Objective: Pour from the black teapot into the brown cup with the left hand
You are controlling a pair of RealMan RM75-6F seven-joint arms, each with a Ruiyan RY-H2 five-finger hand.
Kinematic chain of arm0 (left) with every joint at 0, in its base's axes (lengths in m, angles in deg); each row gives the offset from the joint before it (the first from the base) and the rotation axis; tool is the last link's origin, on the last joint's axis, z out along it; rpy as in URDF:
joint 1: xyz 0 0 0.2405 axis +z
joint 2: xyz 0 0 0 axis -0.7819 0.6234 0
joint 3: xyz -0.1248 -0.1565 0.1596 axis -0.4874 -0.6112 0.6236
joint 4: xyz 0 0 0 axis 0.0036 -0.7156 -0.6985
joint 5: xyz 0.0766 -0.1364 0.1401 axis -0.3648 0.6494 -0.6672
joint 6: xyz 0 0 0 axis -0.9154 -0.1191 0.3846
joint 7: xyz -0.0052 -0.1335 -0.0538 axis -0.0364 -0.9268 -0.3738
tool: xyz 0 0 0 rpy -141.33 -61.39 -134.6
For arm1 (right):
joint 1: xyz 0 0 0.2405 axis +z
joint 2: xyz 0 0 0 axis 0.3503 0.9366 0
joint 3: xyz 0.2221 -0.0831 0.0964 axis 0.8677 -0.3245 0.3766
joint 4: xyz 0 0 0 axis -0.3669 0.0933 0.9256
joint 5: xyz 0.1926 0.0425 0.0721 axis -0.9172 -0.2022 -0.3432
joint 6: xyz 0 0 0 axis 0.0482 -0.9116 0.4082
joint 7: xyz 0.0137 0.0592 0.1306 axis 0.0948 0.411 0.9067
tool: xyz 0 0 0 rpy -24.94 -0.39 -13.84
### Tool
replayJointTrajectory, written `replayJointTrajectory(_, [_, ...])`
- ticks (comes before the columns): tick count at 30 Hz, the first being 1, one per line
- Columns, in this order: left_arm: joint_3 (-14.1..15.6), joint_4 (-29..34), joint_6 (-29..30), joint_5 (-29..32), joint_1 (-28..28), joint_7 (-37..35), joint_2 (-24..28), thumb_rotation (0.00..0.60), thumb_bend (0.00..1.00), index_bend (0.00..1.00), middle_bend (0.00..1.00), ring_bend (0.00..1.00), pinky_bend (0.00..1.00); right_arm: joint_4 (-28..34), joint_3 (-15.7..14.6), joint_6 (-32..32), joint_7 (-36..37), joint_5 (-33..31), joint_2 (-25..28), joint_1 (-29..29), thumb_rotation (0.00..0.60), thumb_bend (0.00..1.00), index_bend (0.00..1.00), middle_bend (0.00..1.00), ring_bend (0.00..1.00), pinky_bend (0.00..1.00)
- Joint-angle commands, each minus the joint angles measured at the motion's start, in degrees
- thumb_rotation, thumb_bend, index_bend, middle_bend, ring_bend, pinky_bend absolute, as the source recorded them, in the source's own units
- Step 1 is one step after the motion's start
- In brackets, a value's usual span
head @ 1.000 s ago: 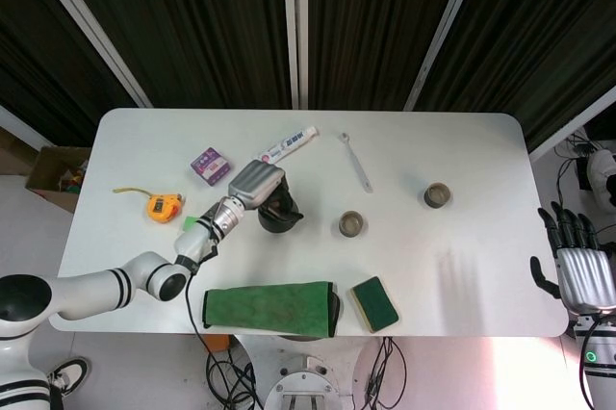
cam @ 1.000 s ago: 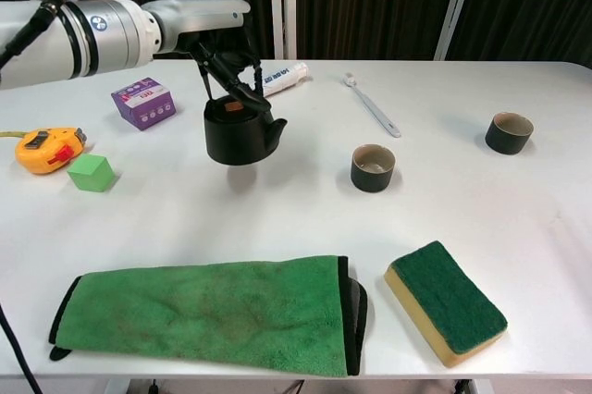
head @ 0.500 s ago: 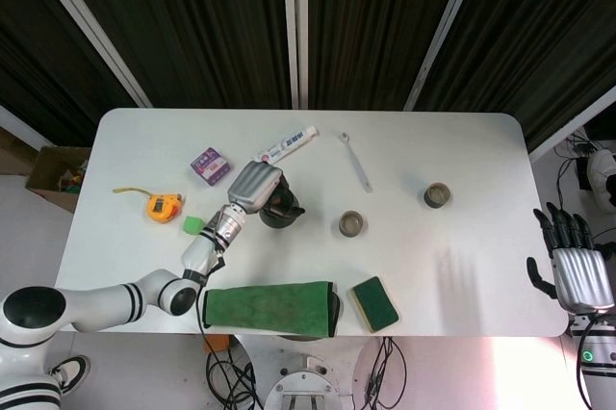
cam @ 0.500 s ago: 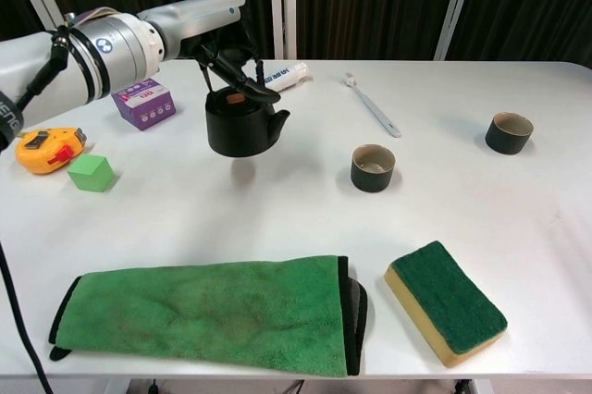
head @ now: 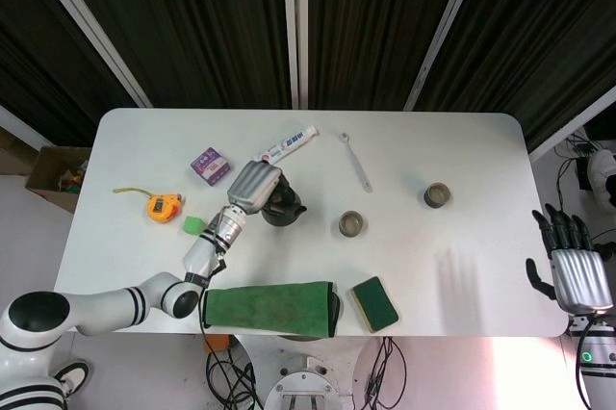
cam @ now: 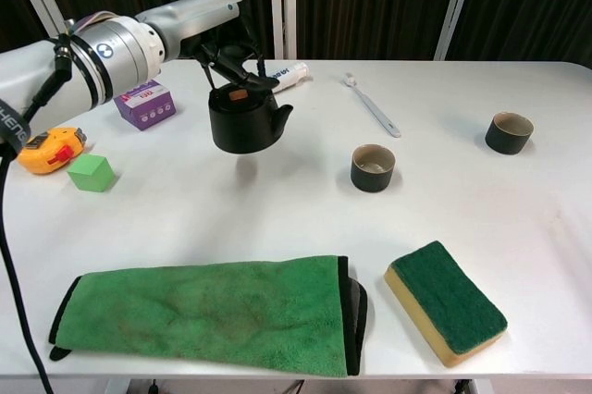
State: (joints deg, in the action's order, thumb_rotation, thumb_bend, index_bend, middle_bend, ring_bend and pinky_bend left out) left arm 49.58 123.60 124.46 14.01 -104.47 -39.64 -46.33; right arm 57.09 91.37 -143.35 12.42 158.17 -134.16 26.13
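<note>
While my left hand (cam: 229,50) hangs the black teapot (cam: 246,122) by its top handle, clear of the table (cam: 277,209), the brown cup (cam: 373,167) waits well off to its spout side.
I judge the pot rigid, hard-glazed and bottom-heavy, likely to swing and slip, so I'd keep the fingers hooked round the handle. My right hand (head: 572,271) hangs off the table edge, fingers apart, holding nothing.
</note>
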Motion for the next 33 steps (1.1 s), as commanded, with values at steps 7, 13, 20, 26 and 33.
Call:
replayJointTrajectory(7, [-0.7,-0.2,-0.2,-0.3,0.6,-1.1,-0.5,0.477,0.23,1.0,1.0,1.0,0.44,-0.1,0.0,0.1,-0.1,-0.1,-0.1,0.0,0.6,0.45,0.0,0.0,0.0,0.0])
replayJointTrajectory(13, [-1.2,-1.3,0.4,-1.4,1.0,-3.1,-1.3,0.597,0.24,1.0,1.0,1.0,0.44,-0.1,-0.1,0.2,-0.2,-0.2,-0.1,0.0,0.6,0.45,0.0,0.0,0.0,0.0])
replayJointTrajectory(20, [-1.6,-1.7,0.7,-2.0,1.3,-3.6,-1.7,0.6,0.28,1.0,1.0,1.0,0.44,-0.1,-0.1,0.3,-0.3,-0.3,-0.1,0.0,0.6,0.45,0.0,0.0,0.0,0.0])
replayJointTrajectory(26, [-1.9,-1.8,0.7,-2.3,1.5,-4.1,-1.8,0.6,0.28,1.0,1.0,1.0,0.44,-0.1,-0.1,0.3,-0.3,-0.3,-0.1,0.0,0.6,0.45,0.0,0.0,0.0,0.0])
replayJointTrajectory(33, [-2.4,-2.0,0.4,-2.0,1.7,-4.4,-2.2,0.6,0.28,1.0,1.0,1.0,0.44,0.0,-0.1,0.6,-0.5,-0.3,-0.2,0.2,0.6,0.45,0.0,0.0,0.0,0.0])
